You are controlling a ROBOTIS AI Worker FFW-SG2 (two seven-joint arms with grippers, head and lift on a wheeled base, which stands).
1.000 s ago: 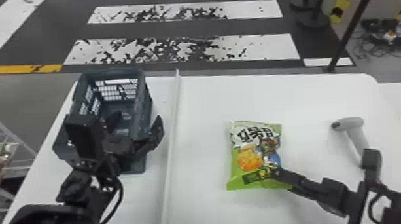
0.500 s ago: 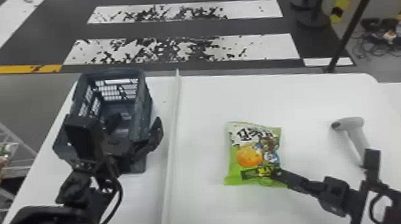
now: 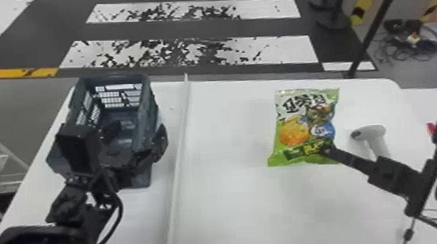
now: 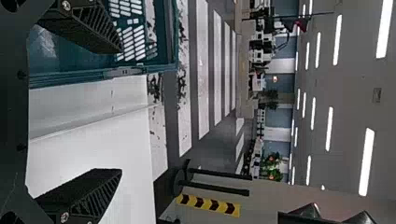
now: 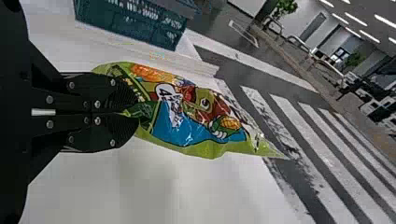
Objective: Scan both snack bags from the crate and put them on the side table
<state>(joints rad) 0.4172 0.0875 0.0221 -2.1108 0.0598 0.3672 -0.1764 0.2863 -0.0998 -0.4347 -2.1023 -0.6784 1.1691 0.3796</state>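
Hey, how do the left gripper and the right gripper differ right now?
The left gripper has its fingers spread, holding nothing; the right gripper is closed on the green snack bag. The left gripper is at the crate, while the right gripper is on the other side of the white divider strip. Both are black and two-fingered.

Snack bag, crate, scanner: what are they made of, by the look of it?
Snack bag: thin, glossy printed film, likely plastic; creases and glints show it.
Crate: rigid, probably moulded plastic, low sheen; regular openings cut through its walls.
Scanner: smooth pale shell, likely hard plastic; even shading, though painted metal isn't excluded.
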